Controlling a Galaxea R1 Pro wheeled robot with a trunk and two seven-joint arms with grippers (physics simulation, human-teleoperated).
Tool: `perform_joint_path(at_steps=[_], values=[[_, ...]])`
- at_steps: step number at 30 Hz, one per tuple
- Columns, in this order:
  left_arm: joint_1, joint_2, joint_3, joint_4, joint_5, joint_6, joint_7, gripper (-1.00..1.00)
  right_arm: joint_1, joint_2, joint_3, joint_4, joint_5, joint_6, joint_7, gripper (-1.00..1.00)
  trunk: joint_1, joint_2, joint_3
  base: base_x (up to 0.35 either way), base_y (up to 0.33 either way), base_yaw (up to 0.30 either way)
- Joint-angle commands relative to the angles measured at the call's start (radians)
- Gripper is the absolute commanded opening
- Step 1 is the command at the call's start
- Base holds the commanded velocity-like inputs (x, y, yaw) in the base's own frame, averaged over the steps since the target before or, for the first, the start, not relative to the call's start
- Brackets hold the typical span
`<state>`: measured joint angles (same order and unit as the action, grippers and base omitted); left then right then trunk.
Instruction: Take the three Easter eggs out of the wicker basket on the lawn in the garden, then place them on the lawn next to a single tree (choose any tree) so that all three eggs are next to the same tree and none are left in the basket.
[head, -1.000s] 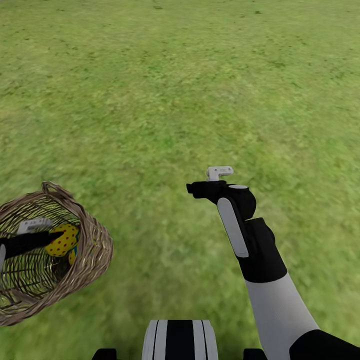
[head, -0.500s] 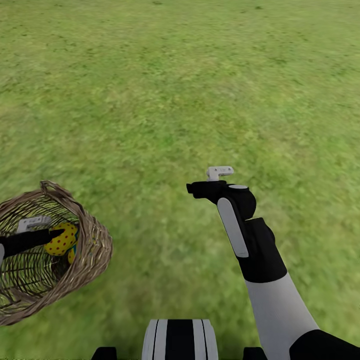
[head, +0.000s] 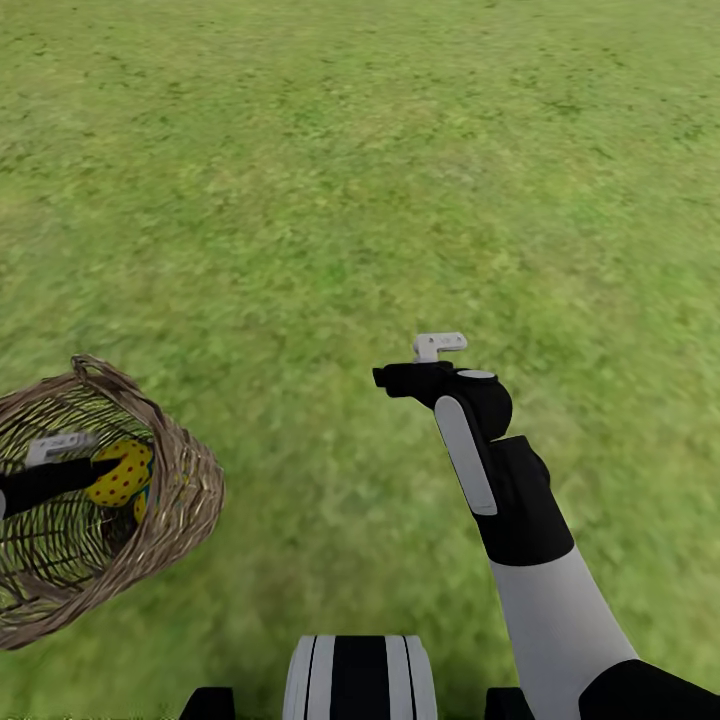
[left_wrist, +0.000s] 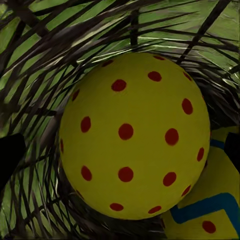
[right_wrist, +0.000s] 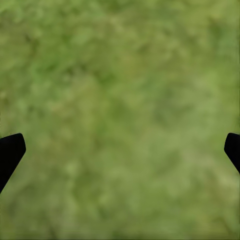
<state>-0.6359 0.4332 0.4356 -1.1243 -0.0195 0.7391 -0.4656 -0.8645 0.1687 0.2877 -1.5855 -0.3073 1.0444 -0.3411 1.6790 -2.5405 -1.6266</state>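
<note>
Head view crops the wicker basket (head: 170, 500); left tool (left_wrist: 120, 150) spread around an egg (left_wrist: 132, 135); right tool (right_wrist: 120, 150) apart.

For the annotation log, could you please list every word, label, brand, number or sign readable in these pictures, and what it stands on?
None can be read.
Easter eggs: only painted red dots and, on the egg beside it, a blue zigzag; no lettering.
Wicker basket: bare weave, no label.
Left gripper and right gripper: plain black, no readable markings.
Lawn: no sign.
</note>
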Motion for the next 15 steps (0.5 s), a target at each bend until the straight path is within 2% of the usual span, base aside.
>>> perform_joint_path(at_steps=[1, 7, 15], values=[[-0.001, 0.003, 0.002, 0.009, -0.001, 0.006, 0.002, 1.0, -0.001, 0.0, 0.001, -0.001, -0.01, 0.003, -0.01, 1.0, 0.0, 0.0, -0.001, 0.0, 0.0, 0.0], [-0.009, 0.028, 0.004, 0.067, 0.002, 0.006, 0.015, 1.0, -0.001, 0.001, 0.001, -0.001, -0.01, 0.003, -0.01, 1.0, 0.0, 0.0, -0.001, 0.0, 0.0, 0.0], [-0.027, 0.026, 0.005, 0.083, 0.004, 0.007, 0.013, 1.0, -0.001, 0.002, 0.001, -0.001, -0.01, 0.003, -0.01, 1.0, 0.0, 0.0, -0.001, 0.0, 0.0, 0.0]])
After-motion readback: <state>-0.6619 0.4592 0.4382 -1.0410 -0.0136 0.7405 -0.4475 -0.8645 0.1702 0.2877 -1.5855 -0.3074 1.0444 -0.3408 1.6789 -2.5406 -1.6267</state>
